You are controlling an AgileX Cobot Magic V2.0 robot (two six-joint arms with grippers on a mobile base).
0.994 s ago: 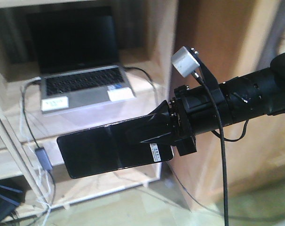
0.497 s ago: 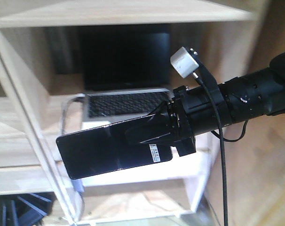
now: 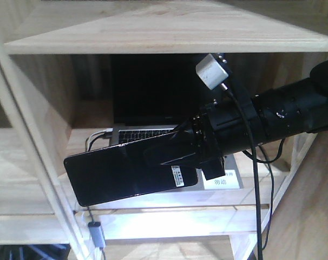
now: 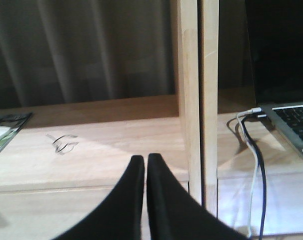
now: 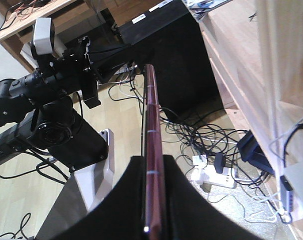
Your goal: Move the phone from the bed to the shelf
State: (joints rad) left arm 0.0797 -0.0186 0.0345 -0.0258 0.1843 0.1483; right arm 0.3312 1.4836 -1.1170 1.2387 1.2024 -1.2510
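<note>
Right hand (image 3: pixel 156 156) is clamped on the phone (image 3: pixel 110 176), gripping it at the sticker end. The slab hangs in the air in front of the shelf (image 3: pixel 153 38), resting on nothing.

Here's the line that matters. In the front view the phone's long axis runs out from the hand toward 9 o'clock, dipping a touch toward 8. The free end leads and the glossy face is turned to the camera. The right wrist view backs that up: the phone shows edge-on, pinched between the two fingers (image 5: pixel 126 200). So it stands on its long edge, not flat.

Behind it, the open laptop (image 3: pixel 148 134) fills the compartment, and bare plank shows at 6 o'clock under the phone. My read is that the landing spot lies ahead and slightly below. The wrist would need a roll to lay the slab flat, minding the laptop and its cable (image 4: pixel 252 170).

Left hand (image 4: pixel 144 160) is clenched on nothing and hovers over the neighbouring bay, at 9 o'clock of the upright (image 4: pixel 194 100). The right arm owns this move.
</note>
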